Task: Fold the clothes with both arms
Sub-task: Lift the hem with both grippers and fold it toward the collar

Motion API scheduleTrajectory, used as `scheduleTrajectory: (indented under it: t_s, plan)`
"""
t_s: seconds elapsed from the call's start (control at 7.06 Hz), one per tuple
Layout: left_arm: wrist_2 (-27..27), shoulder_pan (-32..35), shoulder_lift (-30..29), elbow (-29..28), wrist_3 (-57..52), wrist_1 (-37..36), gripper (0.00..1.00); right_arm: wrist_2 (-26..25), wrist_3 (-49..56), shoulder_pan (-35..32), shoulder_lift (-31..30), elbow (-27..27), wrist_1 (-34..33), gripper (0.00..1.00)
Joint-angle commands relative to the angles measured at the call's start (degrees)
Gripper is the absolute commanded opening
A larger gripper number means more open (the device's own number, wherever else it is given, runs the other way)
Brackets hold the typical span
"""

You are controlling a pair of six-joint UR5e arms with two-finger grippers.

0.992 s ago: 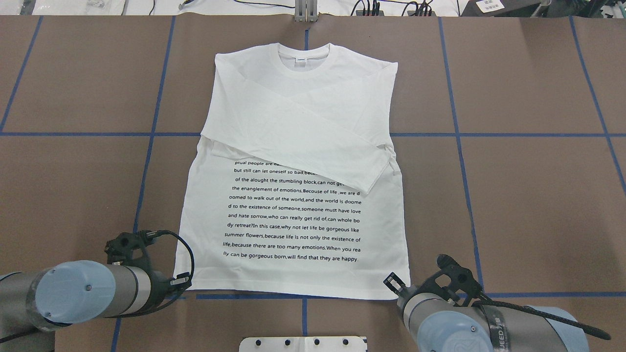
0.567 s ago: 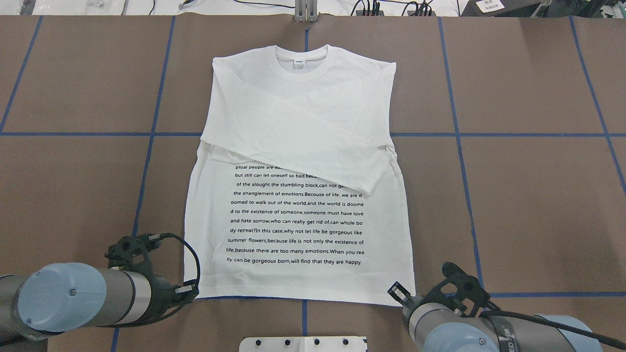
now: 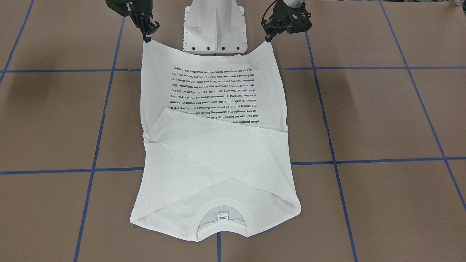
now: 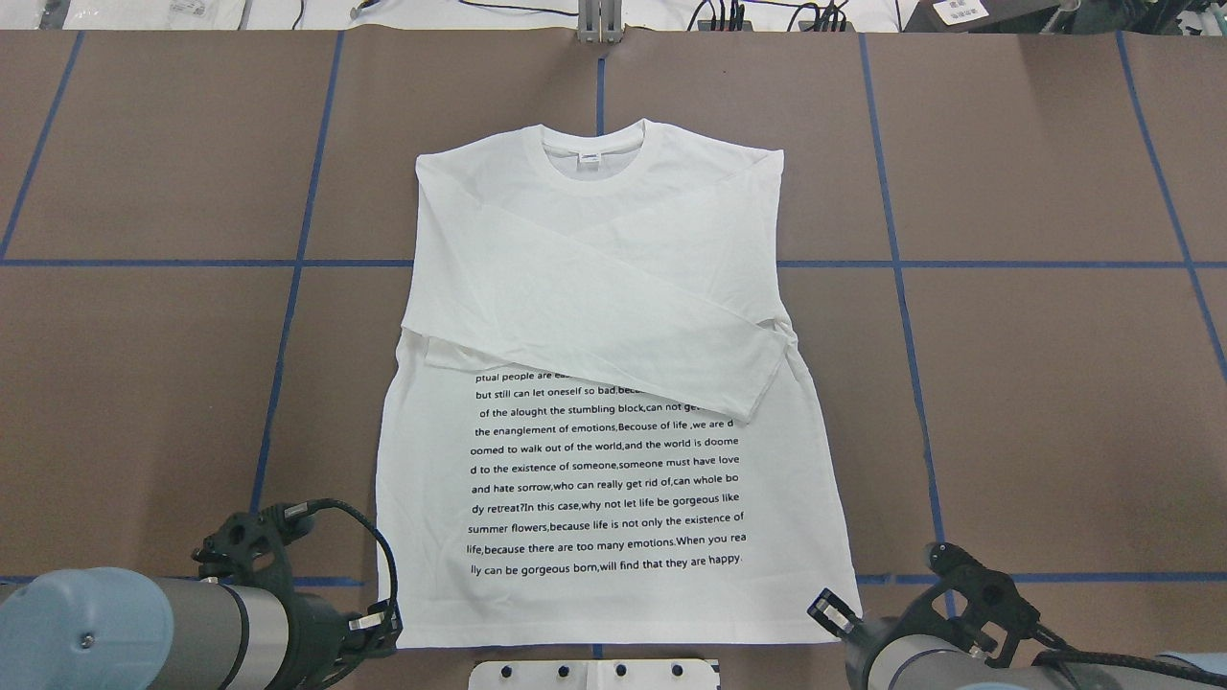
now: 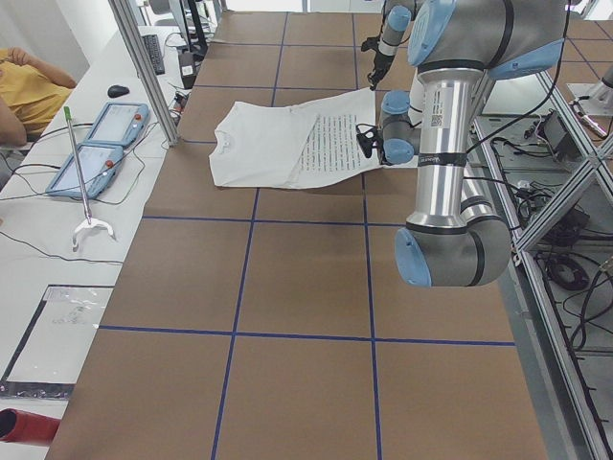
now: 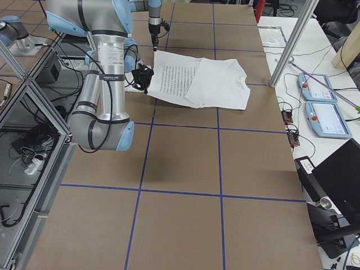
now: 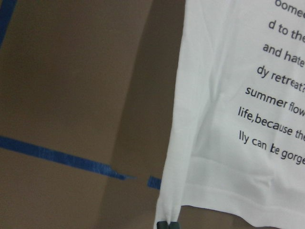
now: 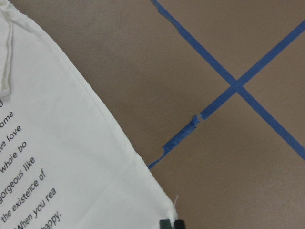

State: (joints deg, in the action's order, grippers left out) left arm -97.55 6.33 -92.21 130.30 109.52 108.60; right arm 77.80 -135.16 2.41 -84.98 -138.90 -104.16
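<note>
The white long-sleeved T-shirt (image 4: 594,287) lies print side up on the brown table. Its collar points away from me and both sleeves are folded across the chest. My left gripper (image 4: 388,623) is shut on the hem's left corner. My right gripper (image 4: 829,609) is shut on the hem's right corner. In the front-facing view the left gripper (image 3: 268,38) and the right gripper (image 3: 146,38) hold the two corners raised near the pedestal, above the shirt (image 3: 218,156). In each wrist view the closed gripper pinches the hem corner at the bottom edge, left (image 7: 167,224) and right (image 8: 171,223).
The white metal pedestal base (image 3: 214,22) stands just behind the hem between the arms. Blue tape lines (image 4: 891,264) grid the table. Cables and a metal post (image 4: 599,24) lie along the far edge. Tablets (image 5: 96,144) and a seated person (image 5: 29,86) are beside the table.
Both grippers have pulled the hem corners back toward the pedestal. The whole shirt has slid toward me, and the collar is now nearer.
</note>
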Motion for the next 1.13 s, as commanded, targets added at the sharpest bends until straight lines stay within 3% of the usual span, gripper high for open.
scheduleTrajectory:
  t_s: [0.0, 0.28, 0.57, 0.71, 0.99]
  plan:
    - [-0.4, 5.2, -0.9, 3.2, -3.5, -3.3, 0.0, 0.2, 2.3, -5.6, 1.6, -2.5, -0.2, 0.0]
    - [-0.7, 16.3, -5.7, -0.7, -17.8, -3.1, 0.0, 3.1, 16.2, -17.5, 10.5, 5.0, -0.3, 0.0]
    - [-2.2, 26.0, -17.3, -13.8, -22.1, -2.5, 0.0, 17.8, 32.6, -34.4, 20.3, 18.4, 0.7, 0.0]
    - [-2.4, 30.2, -22.3, -20.4, -24.4, -2.0, 0.0, 18.5, 39.9, -38.2, 23.2, 24.6, 2.6, 0.0]
    - [-2.4, 36.7, -25.3, -35.0, -27.1, 12.3, 0.0, 18.6, 45.0, -44.0, 29.7, 39.8, 9.1, 0.0]
